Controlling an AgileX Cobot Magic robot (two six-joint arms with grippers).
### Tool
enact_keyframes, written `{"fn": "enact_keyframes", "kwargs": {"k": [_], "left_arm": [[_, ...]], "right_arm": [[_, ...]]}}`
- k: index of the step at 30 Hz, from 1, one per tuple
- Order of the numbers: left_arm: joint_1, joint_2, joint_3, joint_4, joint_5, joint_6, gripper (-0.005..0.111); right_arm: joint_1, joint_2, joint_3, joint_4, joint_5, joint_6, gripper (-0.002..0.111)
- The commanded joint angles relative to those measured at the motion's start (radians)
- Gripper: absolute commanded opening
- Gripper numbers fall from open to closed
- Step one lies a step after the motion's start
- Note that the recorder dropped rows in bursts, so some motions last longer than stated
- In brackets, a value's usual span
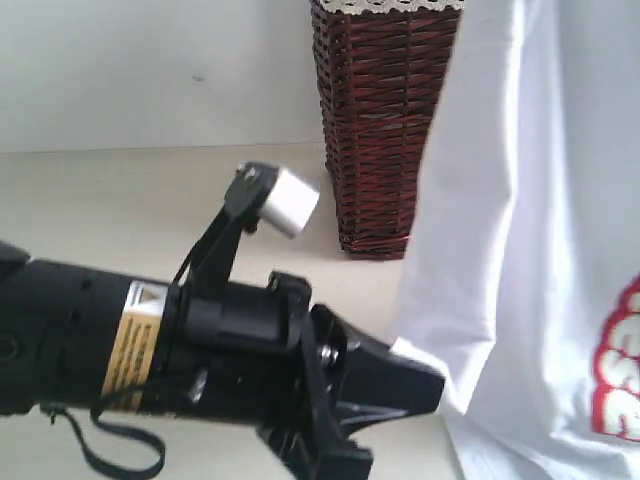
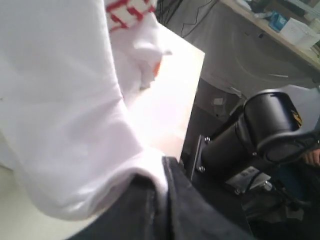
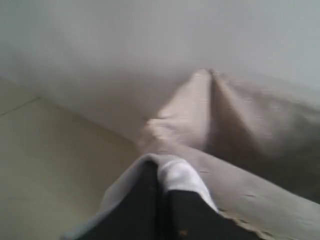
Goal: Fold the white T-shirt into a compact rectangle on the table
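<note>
**Shirt held up, both grippers clamped on it**

My left gripper (image 2: 161,172) is pinched together on a fold of the white T-shirt (image 1: 530,200), and my right gripper (image 3: 159,172) is clamped on white cloth too. From the left gripper the shirt rises up and rightward, hanging steeply over the surface (image 1: 120,200) beside the wicker basket (image 1: 385,130). I judge that laying it flat comes next. The red-outlined lettering (image 1: 620,370) is cut off and unreadable. The print on my left arm's yellow label (image 1: 132,340) is too small to read.

The shirt (image 1: 520,250) held in the left gripper (image 1: 432,385) is soft, matt white cloth, its lettering (image 1: 622,372) fuzzy with red edging. The gripper is matt black, perhaps plastic. Beyond it the basket (image 1: 385,130) is rough dark woven wicker with lace trim (image 1: 385,5). Below it the table (image 1: 100,200) is smooth, pale, matt.
</note>
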Motion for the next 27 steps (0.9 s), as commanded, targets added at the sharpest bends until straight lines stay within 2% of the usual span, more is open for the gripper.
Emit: {"fn": "enact_keyframes", "kwargs": {"k": [1, 6, 9, 11, 16, 18, 23, 25, 27], "left_arm": [[0.000, -0.060, 0.117, -0.072, -0.068, 0.042, 0.000], [0.007, -0.217, 0.270, -0.072, -0.063, 0.043, 0.000], [0.037, -0.361, 0.355, -0.070, 0.015, 0.036, 0.000], [0.069, -0.458, 0.404, -0.062, 0.143, 0.014, 0.000], [0.126, -0.686, 0.505, -0.019, 0.597, -0.068, 0.000], [0.133, -0.753, 0.530, -0.019, 0.664, -0.068, 0.000], [0.133, -0.819, 0.554, -0.025, 0.606, -0.087, 0.000], [0.133, -0.819, 0.570, -0.025, 0.580, -0.113, 0.001], [0.133, -0.819, 0.594, -0.025, 0.577, -0.128, 0.009]], "right_arm": [[0.152, 0.085, -0.006, 0.075, 0.048, -0.044, 0.000], [0.279, 0.206, -0.003, 0.068, 0.072, -0.004, 0.000], [0.327, 0.266, -0.003, 0.065, 0.040, -0.004, 0.000], [0.342, 0.298, -0.003, 0.065, 0.002, -0.004, 0.000], [0.344, 0.356, -0.003, 0.140, -0.018, -0.026, 0.000], [0.355, 0.386, -0.003, 0.198, -0.005, -0.070, 0.002], [0.445, 0.486, -0.005, 0.296, -0.089, -0.158, 0.014], [0.465, 0.513, -0.005, 0.296, -0.132, -0.158, 0.023], [0.466, 0.523, -0.005, 0.296, -0.136, -0.154, 0.033]]}}
